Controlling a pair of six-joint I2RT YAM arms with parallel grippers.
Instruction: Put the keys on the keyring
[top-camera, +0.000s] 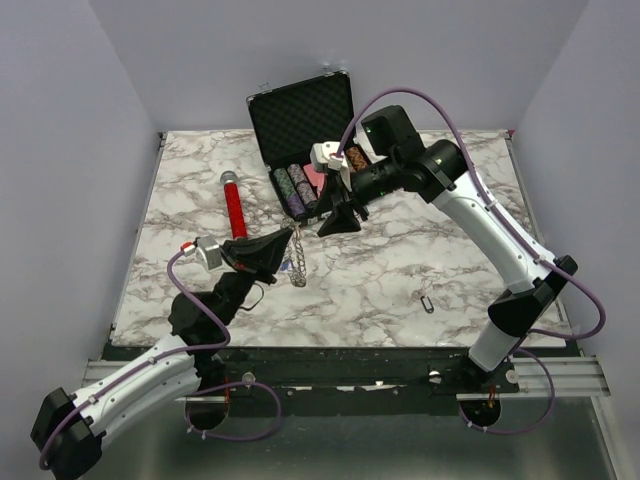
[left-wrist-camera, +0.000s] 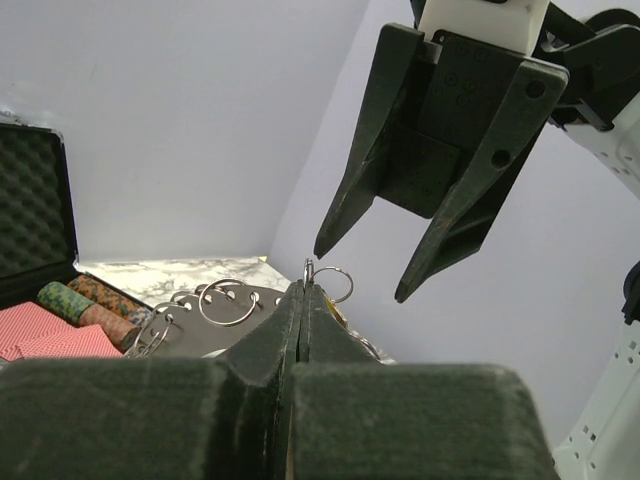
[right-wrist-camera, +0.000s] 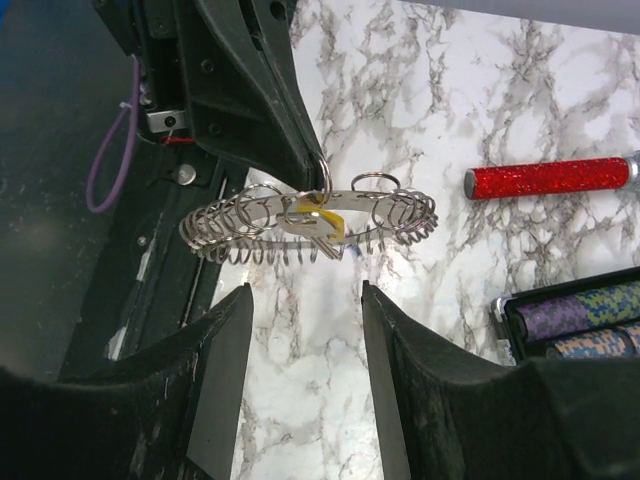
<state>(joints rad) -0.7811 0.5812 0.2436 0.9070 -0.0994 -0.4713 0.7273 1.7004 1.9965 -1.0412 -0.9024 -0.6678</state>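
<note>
no readable text, labels, brands or numbers anywhere

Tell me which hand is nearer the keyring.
Left. The left hand is shut on the keyring, holding it off the table; the right hand is open, facing it across a gap, not touching.

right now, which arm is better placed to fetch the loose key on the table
Right. The right fingers are open and empty, and the loose key lies on that side of the table. The left fingers are shut on the keyring, holding it off the table.
</note>
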